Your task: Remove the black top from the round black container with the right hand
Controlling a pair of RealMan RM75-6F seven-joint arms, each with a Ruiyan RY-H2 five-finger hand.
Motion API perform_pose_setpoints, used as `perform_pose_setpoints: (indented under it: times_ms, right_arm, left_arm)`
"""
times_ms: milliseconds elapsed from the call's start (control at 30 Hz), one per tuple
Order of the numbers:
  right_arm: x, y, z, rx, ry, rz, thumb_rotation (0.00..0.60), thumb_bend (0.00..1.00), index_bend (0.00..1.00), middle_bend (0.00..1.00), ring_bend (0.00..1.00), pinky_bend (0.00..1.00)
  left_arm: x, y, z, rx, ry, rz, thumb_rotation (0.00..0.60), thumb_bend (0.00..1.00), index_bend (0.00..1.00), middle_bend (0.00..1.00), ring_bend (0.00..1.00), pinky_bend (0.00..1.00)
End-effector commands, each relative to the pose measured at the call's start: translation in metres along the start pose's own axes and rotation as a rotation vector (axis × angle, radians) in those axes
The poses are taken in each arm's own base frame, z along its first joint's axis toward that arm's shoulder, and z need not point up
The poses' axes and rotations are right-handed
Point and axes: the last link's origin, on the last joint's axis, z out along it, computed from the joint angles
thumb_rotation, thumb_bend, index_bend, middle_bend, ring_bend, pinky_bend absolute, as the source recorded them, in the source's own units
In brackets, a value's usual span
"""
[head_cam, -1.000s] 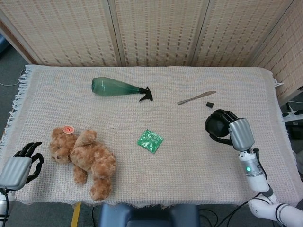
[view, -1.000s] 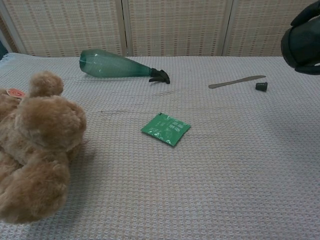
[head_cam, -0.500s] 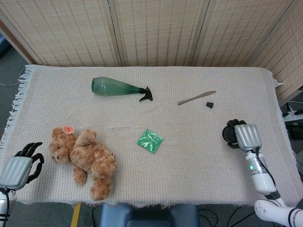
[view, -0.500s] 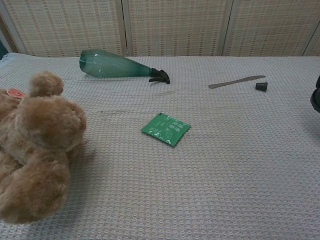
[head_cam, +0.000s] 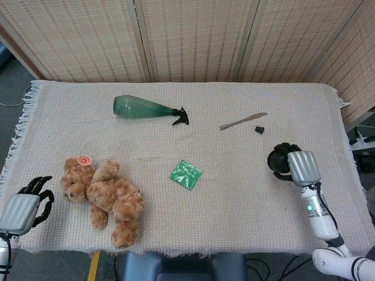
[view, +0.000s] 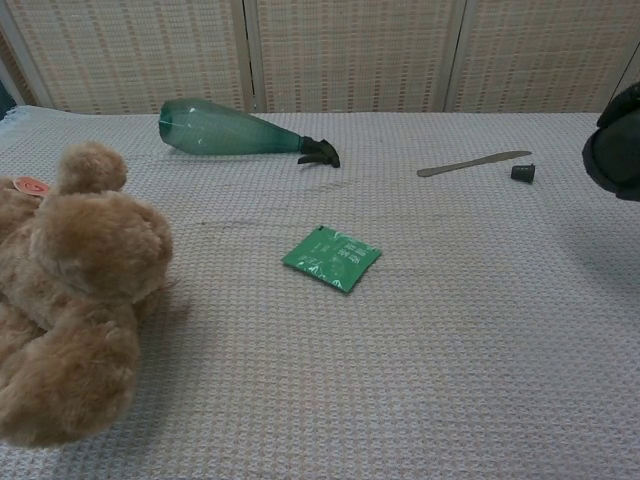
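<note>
My right hand (head_cam: 297,167) is over the right part of the table, its fingers wrapped around the round black container (head_cam: 279,160). In the chest view the container (view: 613,152) hangs at the right edge, above the cloth. It shows as one dark round mass, and I cannot tell its black top apart from its body. My left hand (head_cam: 23,206) rests at the front left corner of the table, holding nothing, with its dark fingers (head_cam: 38,186) apart.
A green spray bottle (head_cam: 144,109) lies on its side at the back. A knife (head_cam: 242,121) and a small black cap (head_cam: 258,129) lie behind my right hand. A green packet (head_cam: 186,174) sits mid-table and a teddy bear (head_cam: 104,198) lies front left.
My right hand swung right with the container, almost out of the chest view, then came back a little to the left. The left hand has stayed put.
</note>
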Motion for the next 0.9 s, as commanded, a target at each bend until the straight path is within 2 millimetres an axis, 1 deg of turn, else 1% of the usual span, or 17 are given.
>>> perform_pose_setpoints:
  times_ms: [33, 167, 200, 233, 333, 433, 600, 700, 900]
  right_arm:
    - [-0.002, -0.022, -0.011, 0.299, 0.194, 0.191, 0.600, 0.10, 0.53, 0.52, 0.67, 0.82]
    - [-0.005, -0.018, -0.010, 0.288, 0.210, 0.169, 0.600, 0.10, 0.53, 0.52, 0.67, 0.82]
    - [-0.012, -0.011, -0.008, 0.236, 0.152, 0.141, 0.600, 0.10, 0.53, 0.52, 0.67, 0.82]
    - [-0.014, -0.008, -0.007, 0.204, 0.115, 0.122, 0.600, 0.10, 0.53, 0.52, 0.67, 0.82]
    - [-0.018, -0.006, -0.005, 0.107, 0.001, 0.075, 0.600, 0.10, 0.54, 0.52, 0.67, 0.83]
    - [-0.020, -0.011, 0.000, 0.017, -0.131, 0.050, 0.600, 0.10, 0.54, 0.52, 0.67, 0.83]
    - [-0.022, -0.025, 0.010, -0.061, -0.336, 0.050, 0.600, 0.10, 0.54, 0.52, 0.67, 0.84]
    - [-0.026, -0.029, 0.018, -0.086, -0.402, 0.037, 0.600, 0.10, 0.54, 0.52, 0.67, 0.84]
    - [-0.039, -0.030, 0.031, -0.137, -0.461, 0.015, 0.600, 0.10, 0.53, 0.52, 0.67, 0.84]
  left_arm:
    - [0.000, 0.000, 0.000, 0.000, 0.000, 0.000, 0.600, 0.53, 0.57, 0.15, 0.14, 0.39]
    - [0.000, 0.000, 0.000, 0.001, 0.001, -0.004, 0.600, 0.53, 0.57, 0.15, 0.14, 0.39]
    - [0.000, 0.000, 0.000, 0.002, 0.001, -0.004, 0.600, 0.53, 0.57, 0.15, 0.14, 0.39]
    - [0.000, 0.000, 0.000, 0.002, -0.001, -0.004, 0.600, 0.53, 0.57, 0.15, 0.14, 0.39]
    - [0.000, 0.000, 0.000, 0.004, -0.004, -0.003, 0.600, 0.53, 0.57, 0.15, 0.14, 0.39]
    - [-0.001, 0.000, 0.001, 0.004, -0.007, -0.002, 0.600, 0.53, 0.57, 0.15, 0.14, 0.39]
    - [0.000, -0.001, 0.001, 0.010, -0.009, -0.001, 0.600, 0.53, 0.57, 0.16, 0.14, 0.39]
    - [0.000, -0.001, 0.001, 0.013, -0.012, -0.002, 0.600, 0.53, 0.57, 0.16, 0.14, 0.39]
    - [0.000, -0.001, 0.000, 0.010, -0.009, -0.001, 0.600, 0.53, 0.57, 0.16, 0.14, 0.39]
